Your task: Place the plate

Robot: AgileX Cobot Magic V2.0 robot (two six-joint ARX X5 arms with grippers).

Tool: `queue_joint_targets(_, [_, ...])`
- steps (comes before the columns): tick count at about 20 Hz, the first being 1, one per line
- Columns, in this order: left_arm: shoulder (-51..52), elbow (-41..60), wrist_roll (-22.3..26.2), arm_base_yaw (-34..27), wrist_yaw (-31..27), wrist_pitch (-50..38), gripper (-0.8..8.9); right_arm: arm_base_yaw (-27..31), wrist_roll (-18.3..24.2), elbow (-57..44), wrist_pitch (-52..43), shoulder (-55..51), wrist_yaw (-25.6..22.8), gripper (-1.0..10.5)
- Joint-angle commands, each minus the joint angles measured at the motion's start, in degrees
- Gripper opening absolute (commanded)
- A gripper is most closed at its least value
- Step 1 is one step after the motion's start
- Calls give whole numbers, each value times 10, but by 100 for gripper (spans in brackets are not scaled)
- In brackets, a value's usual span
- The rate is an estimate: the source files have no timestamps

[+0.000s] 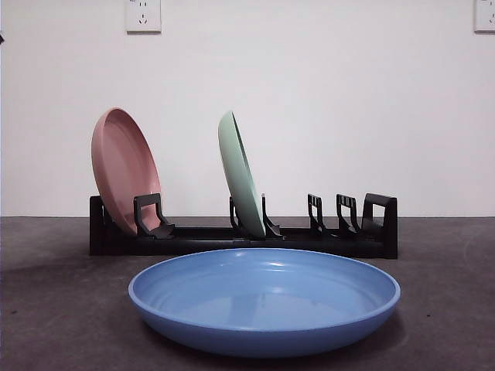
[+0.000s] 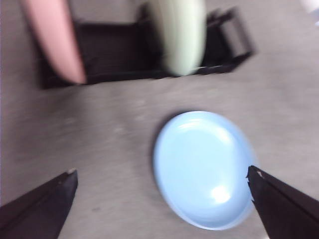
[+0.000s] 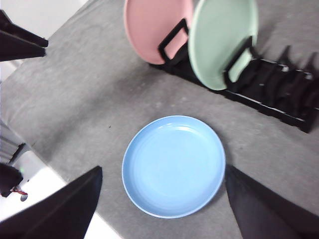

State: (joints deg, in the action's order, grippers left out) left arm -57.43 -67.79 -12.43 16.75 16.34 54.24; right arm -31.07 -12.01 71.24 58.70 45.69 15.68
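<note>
Blue plate (image 1: 264, 300) lying flat on the grey table (image 1: 62, 309), with our two pincers up above it.

We see no words or labels that we can read on anything. The blue plate sits right side up in front of the black rack (image 1: 244, 232), close to it but not touching. In the rack a pink plate (image 1: 124, 170) stands on its edge at one end, and a green plate (image 1: 241, 174) stands on its edge near the middle. Our left pincer (image 2: 162, 181) hangs high over the table with its jaws wide apart, and the blue plate lies down below, nearer to one jaw. Our right pincer (image 3: 162, 181) is up high too, jaws spread wide, with the blue plate down between them. Neither pincer touches or holds anything.
</note>
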Motion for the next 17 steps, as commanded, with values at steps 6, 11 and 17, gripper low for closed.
queue_joint_targets(6, [-250, -242, 32, 49, -216, 96, 562, 9, 14, 12, 44, -81, 6, 393])
queue_joint_targets(11, [-392, -360, 77, 94, -397, 103, 562, 9, 11, 12, 49, -96, 8, 393])
queue_joint_targets(17, [-487, -427, 118, 115, -523, 41, 561, 9, 16, 11, 49, -97, 8, 393])
